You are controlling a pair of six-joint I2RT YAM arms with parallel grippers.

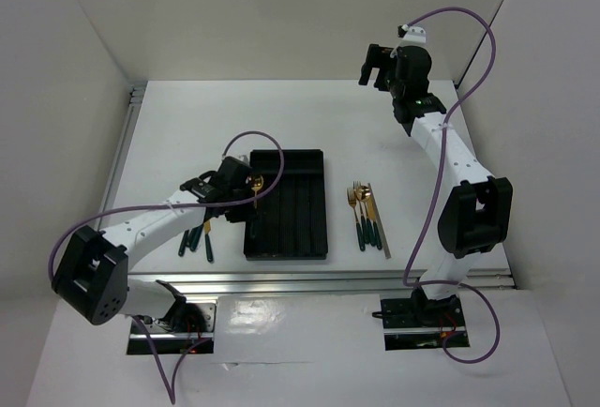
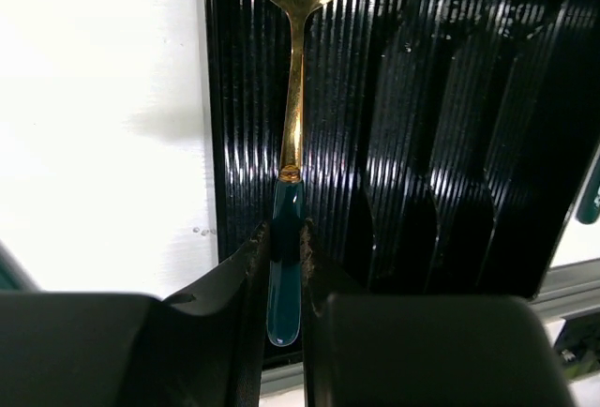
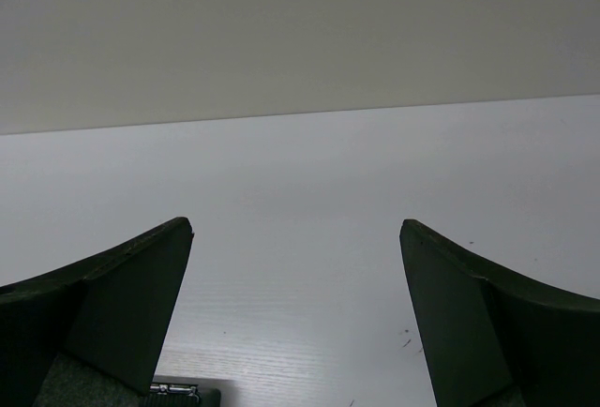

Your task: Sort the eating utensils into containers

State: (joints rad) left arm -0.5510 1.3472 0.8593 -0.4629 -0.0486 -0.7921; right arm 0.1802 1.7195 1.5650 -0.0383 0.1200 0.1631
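Left arm low over the black tray (image 1: 286, 255), left tool (image 2: 284, 238) pinching a gold spoon (image 2: 294, 97) by its handle; right arm reared high toward the table (image 1: 187, 126)'s far edge, right tool (image 3: 296, 226) agape.

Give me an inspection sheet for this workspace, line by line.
Surface: white table, no spills seen.
Job's things: black tray at centre; spoon held over its leftmost compartment; loose utensils left of the tray; second group and silver piece right of it.
Clutter: nothing seen.
Grippers: left gripper shut on the spoon's green handle; right gripper open, raised toward the back.
Cables: purple cables loop along both arms.
Surroundings: white walls; metal rail at the near edge.
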